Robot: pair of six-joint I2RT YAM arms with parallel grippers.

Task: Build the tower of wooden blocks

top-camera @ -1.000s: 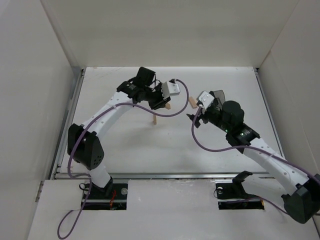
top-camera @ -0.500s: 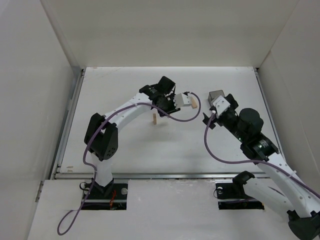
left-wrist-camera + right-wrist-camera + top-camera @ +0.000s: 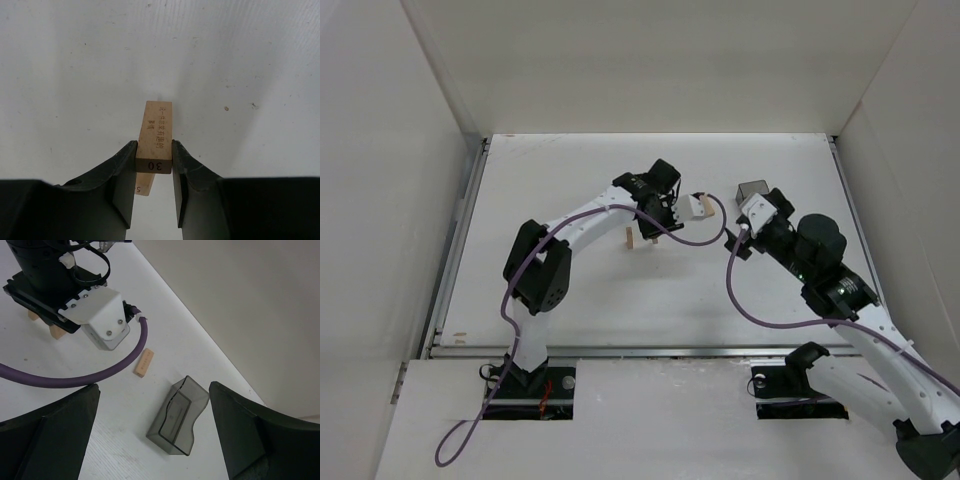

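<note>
My left gripper [image 3: 154, 167] is shut on a light-tan wood block [image 3: 156, 137] marked "30", held upright above the white table. A second tan block [image 3: 143, 185] marked "5" shows just below it. In the top view my left gripper [image 3: 658, 210] is right of a small upright tan block [image 3: 630, 237]. In the right wrist view tan block ends [image 3: 57, 332] show under the left gripper, and a loose tan block [image 3: 143, 362] lies flat on the table. My right gripper [image 3: 157, 435] is open and empty, held above the table.
A translucent dark grey plastic container [image 3: 178, 416] lies on its side under my right gripper; it also shows in the top view [image 3: 752, 190]. A purple cable [image 3: 75, 377] loops from the left wrist. White walls [image 3: 400, 200] enclose the table.
My left gripper has moved down, carrying its block. My right arm pulled back to the right a second ago and has since moved only slightly.
</note>
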